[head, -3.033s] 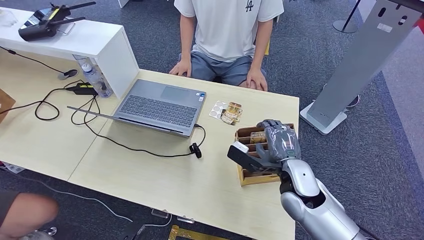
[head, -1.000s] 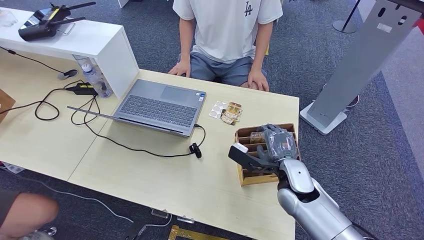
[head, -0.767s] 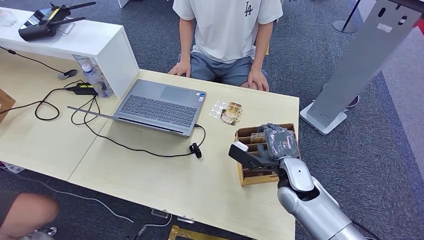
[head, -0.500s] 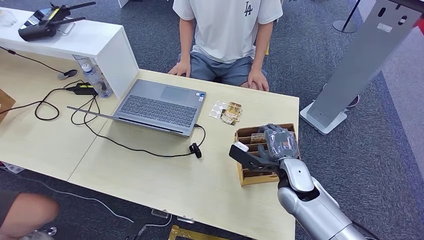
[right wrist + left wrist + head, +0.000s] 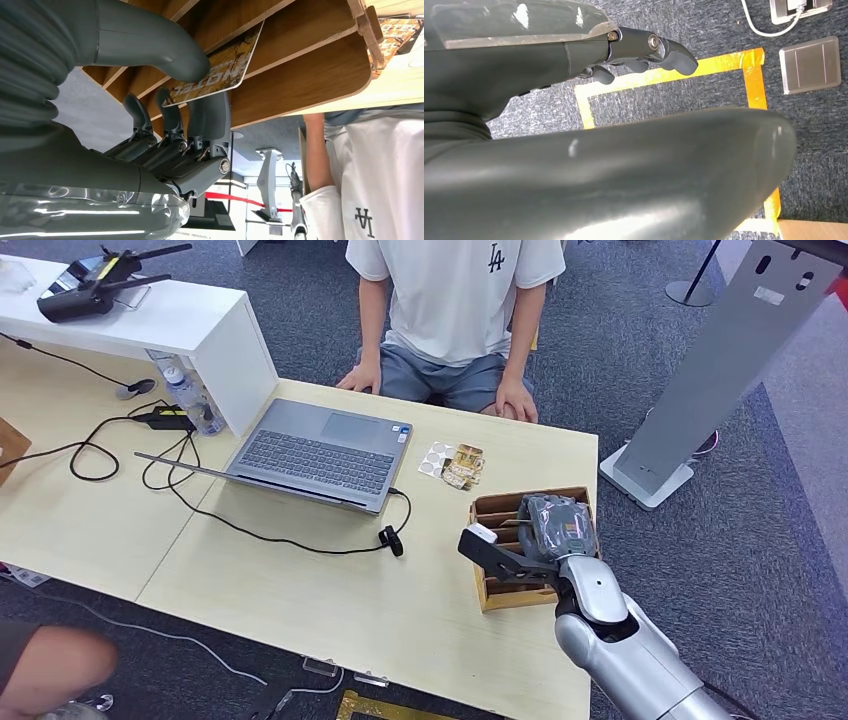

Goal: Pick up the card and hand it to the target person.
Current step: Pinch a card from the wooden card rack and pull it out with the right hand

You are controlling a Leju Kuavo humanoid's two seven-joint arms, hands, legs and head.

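A light wooden table (image 5: 330, 590) fills the left and middle of the head view, and a person (image 5: 455, 310) in a white T-shirt and grey shorts sits at its far edge, both hands resting on the knees. Near the table's right end stands a small wooden slotted box (image 5: 500, 592) with upright dividers. The robot's right hand (image 5: 545, 535) reaches into this box from the near right on a silver arm. In the right wrist view, the right hand (image 5: 165, 100) pinches a card (image 5: 220, 67) between its thick grey thumb (image 5: 150, 42) and its darker fingers (image 5: 207, 117); the card is brown and gold with the word HOTEL printed on it, and it sits in a slot between two dividers of the box (image 5: 300, 60). More cards (image 5: 462, 465) of the same look lie flat on the table just beyond the box, beside some white round stickers (image 5: 435, 460). An open grey laptop (image 5: 320, 455) lies in the middle of the table, with a black cable (image 5: 260, 530) looping near it. The left hand (image 5: 644, 50) hangs over carpet marked with yellow tape (image 5: 664, 75), fingers curled in, holding nothing.
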